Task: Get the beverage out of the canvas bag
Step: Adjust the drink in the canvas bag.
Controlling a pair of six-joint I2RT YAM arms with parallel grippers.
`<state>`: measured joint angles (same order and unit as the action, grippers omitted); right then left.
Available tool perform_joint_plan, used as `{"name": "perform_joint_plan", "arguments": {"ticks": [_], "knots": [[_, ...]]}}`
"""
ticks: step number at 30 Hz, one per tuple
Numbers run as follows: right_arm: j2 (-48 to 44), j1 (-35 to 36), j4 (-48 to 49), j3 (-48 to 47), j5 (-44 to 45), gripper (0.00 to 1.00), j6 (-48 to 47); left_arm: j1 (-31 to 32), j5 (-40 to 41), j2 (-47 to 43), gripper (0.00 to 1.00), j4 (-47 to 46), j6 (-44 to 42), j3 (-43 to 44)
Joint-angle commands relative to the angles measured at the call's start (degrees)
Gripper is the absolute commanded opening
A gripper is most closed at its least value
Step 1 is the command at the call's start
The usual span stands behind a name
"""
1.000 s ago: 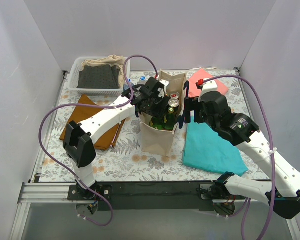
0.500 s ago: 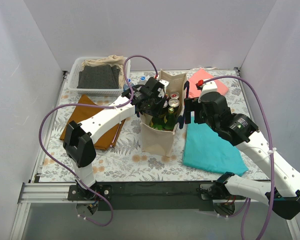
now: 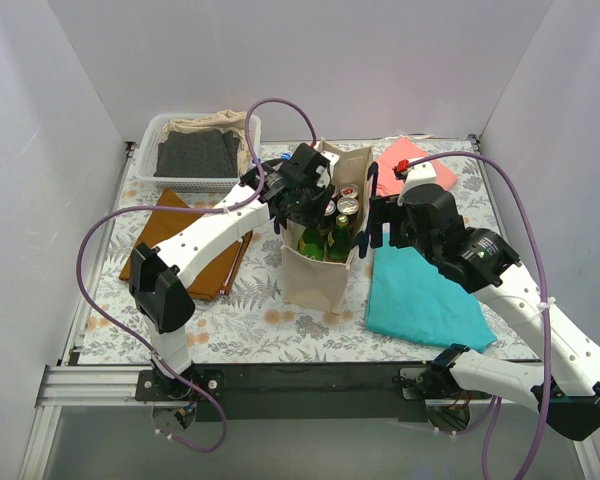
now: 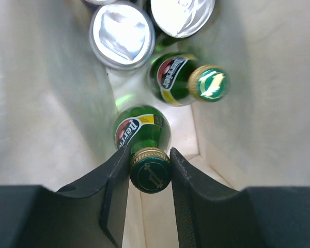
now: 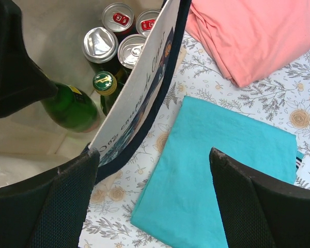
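The left hand has closed on the neck of a green bottle.

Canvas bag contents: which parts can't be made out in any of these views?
- Green bottle: part of the label is hidden, since the left wrist view looks straight down; the left gripper clamps its cap.
- Cans: cut by the top edge there; only lids show.
- Canvas bag interior, top view: the left arm covers part; labels too small.
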<state>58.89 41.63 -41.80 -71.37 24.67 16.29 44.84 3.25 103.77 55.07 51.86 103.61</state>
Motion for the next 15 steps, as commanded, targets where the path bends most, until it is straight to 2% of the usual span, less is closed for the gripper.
{"name": "perform_joint_plan", "arguments": {"ticks": [1,15], "knots": [[-1.1,-0.1,2.3,-0.4,-0.7,0.91,-0.1,0.2,0.8,-2.9,0.00,0.6,-0.3,9.0],[-1.8,-0.1,2.3,-0.2,-0.9,0.91,0.8,0.2,1.8,-4.0,0.00,-0.1,-0.5,7.7]]}}
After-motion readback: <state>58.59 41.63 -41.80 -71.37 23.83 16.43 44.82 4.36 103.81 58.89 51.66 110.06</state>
